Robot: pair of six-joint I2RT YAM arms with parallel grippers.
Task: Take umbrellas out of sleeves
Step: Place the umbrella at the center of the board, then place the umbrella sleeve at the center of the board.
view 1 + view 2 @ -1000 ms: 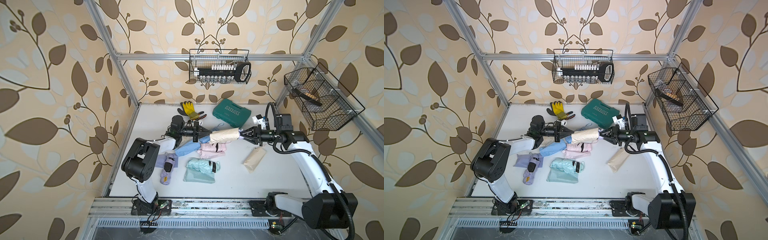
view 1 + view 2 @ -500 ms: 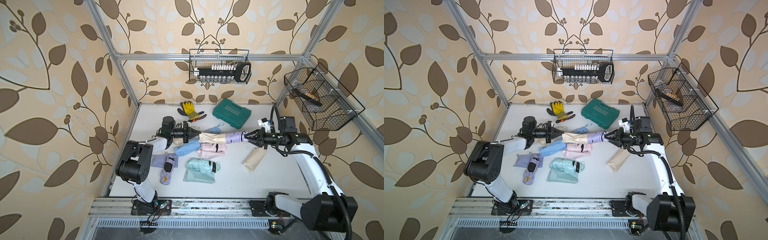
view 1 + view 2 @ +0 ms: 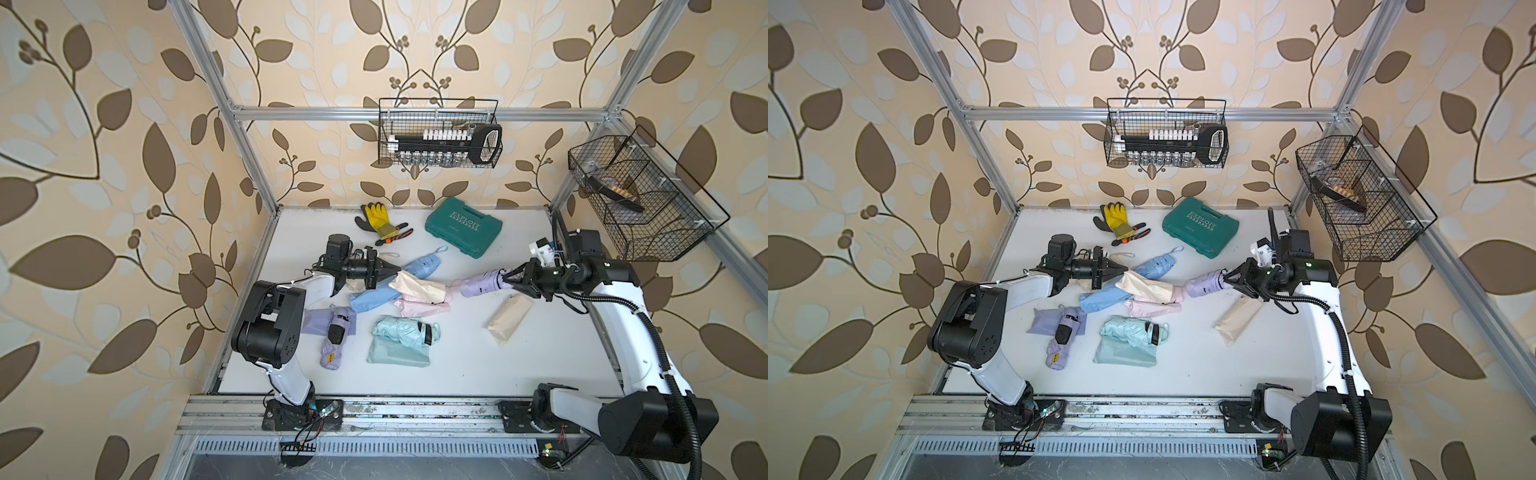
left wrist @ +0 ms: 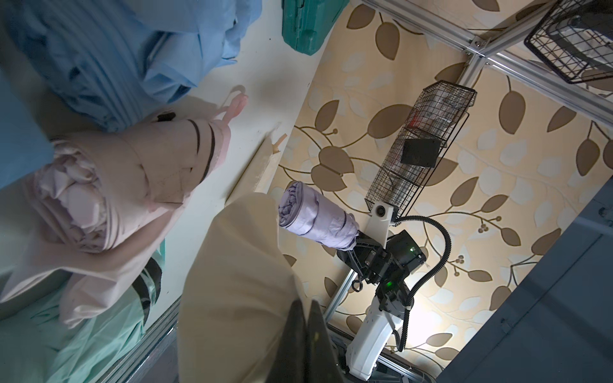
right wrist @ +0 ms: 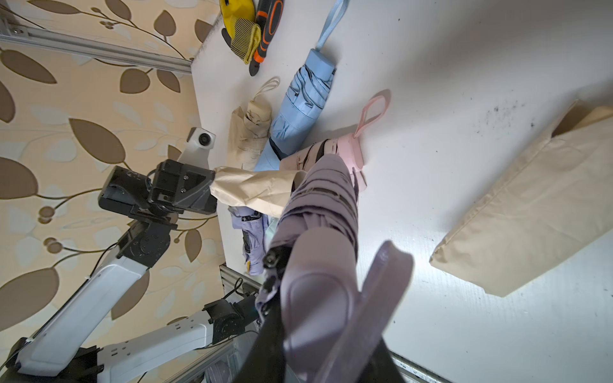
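White table (image 3: 540, 374), green tool case (image 3: 463, 226) at the back. Mint sleeve (image 3: 395, 355) lies flat near the front with the mint umbrella (image 3: 401, 330) on top of it. Spare beige sleeve (image 3: 509, 318) lies alone under the right arm. Lilac sleeve (image 3: 313, 326) sits by the left arm's base, second lilac umbrella (image 3: 334, 340) across it. Mid-table pile: blue sleeve (image 3: 374, 297), blue umbrella (image 3: 424, 266), pink umbrella (image 3: 422, 308), beige umbrella (image 5: 250, 132), all touching or overlapping. Left gripper (image 3: 392, 272) is pressed together, pinching the closed end of the held beige sleeve (image 3: 419, 286), which hangs limp over the pile. Right gripper (image 3: 505, 277) is clamped on the handle end of the lilac umbrella (image 3: 482, 283), held off the table, roughly level, fully out, tip just beside the sleeve mouth. Yellow-black gloves (image 3: 376, 216) at the back.
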